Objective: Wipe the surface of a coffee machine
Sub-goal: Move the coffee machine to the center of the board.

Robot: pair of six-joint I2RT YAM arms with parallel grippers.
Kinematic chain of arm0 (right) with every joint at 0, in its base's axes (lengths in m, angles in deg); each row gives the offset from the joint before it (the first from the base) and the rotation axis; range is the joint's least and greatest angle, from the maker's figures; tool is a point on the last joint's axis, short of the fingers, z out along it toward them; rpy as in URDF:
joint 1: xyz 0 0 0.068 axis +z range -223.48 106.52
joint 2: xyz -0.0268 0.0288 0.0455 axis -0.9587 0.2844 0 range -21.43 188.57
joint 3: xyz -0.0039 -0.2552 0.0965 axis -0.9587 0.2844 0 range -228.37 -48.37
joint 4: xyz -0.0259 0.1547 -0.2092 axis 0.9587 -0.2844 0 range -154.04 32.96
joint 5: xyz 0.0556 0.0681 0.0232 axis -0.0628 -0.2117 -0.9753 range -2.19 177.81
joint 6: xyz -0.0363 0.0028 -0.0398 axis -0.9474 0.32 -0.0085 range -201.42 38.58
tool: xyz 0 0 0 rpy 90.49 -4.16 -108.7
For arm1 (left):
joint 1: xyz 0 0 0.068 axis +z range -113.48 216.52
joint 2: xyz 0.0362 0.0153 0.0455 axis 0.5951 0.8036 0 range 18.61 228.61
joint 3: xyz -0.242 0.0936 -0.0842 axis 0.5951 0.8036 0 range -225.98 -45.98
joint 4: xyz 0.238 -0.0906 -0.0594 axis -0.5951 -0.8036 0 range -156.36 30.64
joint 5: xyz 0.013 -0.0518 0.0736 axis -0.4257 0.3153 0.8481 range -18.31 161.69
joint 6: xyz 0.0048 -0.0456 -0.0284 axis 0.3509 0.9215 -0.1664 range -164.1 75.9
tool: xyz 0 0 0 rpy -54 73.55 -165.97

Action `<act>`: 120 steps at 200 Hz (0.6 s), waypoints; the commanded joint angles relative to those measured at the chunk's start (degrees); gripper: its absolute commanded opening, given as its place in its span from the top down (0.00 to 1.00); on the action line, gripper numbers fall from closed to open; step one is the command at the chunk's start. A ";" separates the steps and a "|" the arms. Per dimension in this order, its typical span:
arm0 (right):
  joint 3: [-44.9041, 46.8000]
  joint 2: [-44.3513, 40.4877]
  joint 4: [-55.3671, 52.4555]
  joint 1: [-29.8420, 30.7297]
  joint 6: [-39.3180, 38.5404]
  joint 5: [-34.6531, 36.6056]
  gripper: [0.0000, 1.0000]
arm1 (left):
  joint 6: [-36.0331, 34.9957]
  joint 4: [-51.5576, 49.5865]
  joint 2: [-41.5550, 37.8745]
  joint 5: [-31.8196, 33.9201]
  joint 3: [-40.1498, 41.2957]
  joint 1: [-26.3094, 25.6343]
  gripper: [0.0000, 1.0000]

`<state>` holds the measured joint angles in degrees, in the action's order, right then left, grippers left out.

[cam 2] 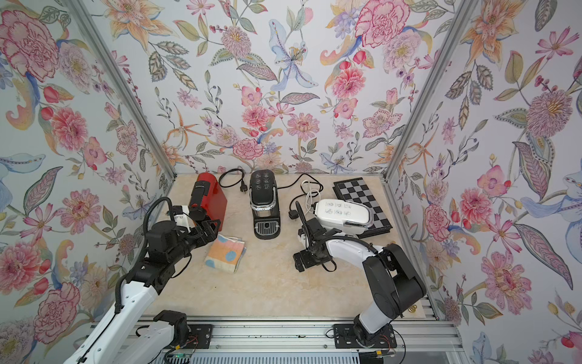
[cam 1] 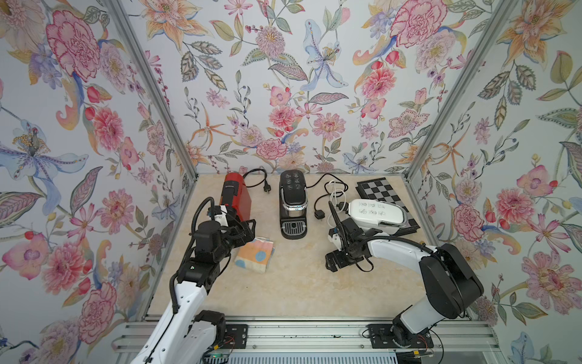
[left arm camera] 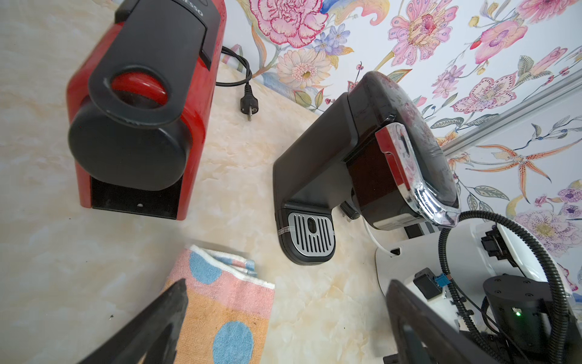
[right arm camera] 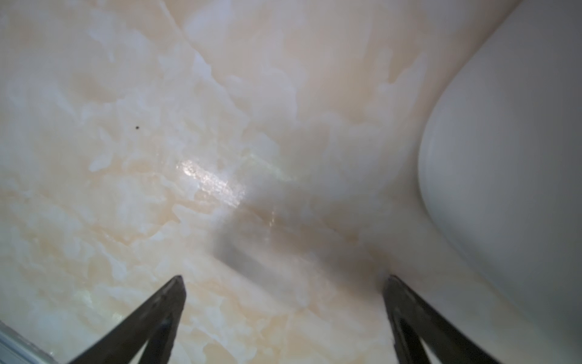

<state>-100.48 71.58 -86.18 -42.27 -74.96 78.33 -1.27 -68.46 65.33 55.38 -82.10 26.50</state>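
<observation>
A black coffee machine (cam 1: 293,205) (cam 2: 264,205) (left arm camera: 362,164) stands upright at the middle back of the table, with a red one (cam 1: 234,197) (cam 2: 209,197) (left arm camera: 141,104) to its left. A folded orange, pink and blue-dotted cloth (cam 1: 254,254) (cam 2: 225,252) (left arm camera: 220,309) lies flat in front of the red machine. My left gripper (cam 1: 248,234) (cam 2: 211,231) (left arm camera: 286,282) hovers open over the cloth's left edge, holding nothing. My right gripper (cam 1: 332,261) (cam 2: 299,260) (right arm camera: 285,277) hangs open and empty over bare table, right of the black machine.
A white appliance (cam 1: 374,216) (cam 2: 343,214) with writing on its lid sits beside a chessboard (cam 1: 378,189) (cam 2: 356,192) at the back right. Loose power cords (cam 1: 327,195) and a plug (left arm camera: 248,105) lie between the machines. Flowered walls enclose three sides.
</observation>
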 commanded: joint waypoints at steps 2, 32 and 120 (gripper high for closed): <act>-4.64 4.04 4.56 -2.88 -3.35 1.87 0.00 | -0.11 2.10 0.33 -1.47 0.64 0.66 0.01; -9.57 7.63 4.62 -2.95 -4.48 -1.45 0.00 | -1.16 2.87 2.11 -2.05 -0.29 0.62 0.01; -21.71 15.34 5.76 -2.16 -3.81 -9.74 0.00 | -1.93 7.42 8.84 -3.98 -2.59 0.62 0.01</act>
<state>-117.42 85.77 -82.95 -44.33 -78.54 70.92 -1.55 -63.89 72.19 52.56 -82.51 26.50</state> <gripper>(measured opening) 0.996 0.989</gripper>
